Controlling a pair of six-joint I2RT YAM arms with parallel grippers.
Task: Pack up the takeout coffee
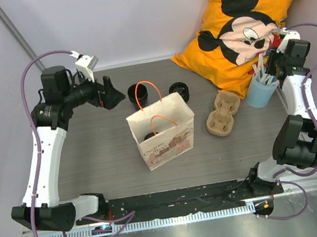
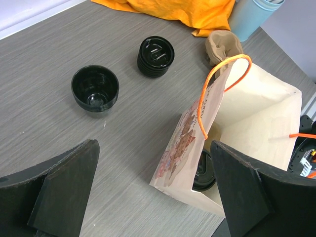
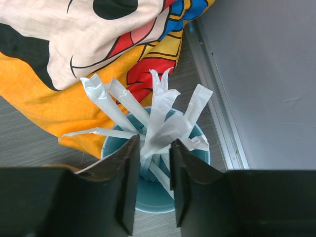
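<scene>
A black takeout coffee cup [image 2: 95,90] stands open on the table, also in the top view [image 1: 138,93], with a stack of black lids [image 2: 156,55] beside it. Another black lidded cup [image 2: 202,173] sits at the bottom of the paper bag [image 2: 256,118], which stands upright mid-table [image 1: 170,134] with orange handles. My left gripper [image 2: 153,197] hangs wide open and holds nothing, left of the bag and near the open cup [image 1: 110,93]. My right gripper [image 3: 154,148] is over the light blue cup [image 3: 158,192]. Its jaws stand narrowly apart around white wrapped straws [image 3: 165,116].
A beige pulp cup carrier [image 1: 223,113] lies between the bag and the blue straw cup [image 1: 261,88]. An orange Mickey Mouse cloth [image 1: 250,15] is heaped at the back right. A wall and a metal rail [image 3: 217,108] run close to the right of the straw cup.
</scene>
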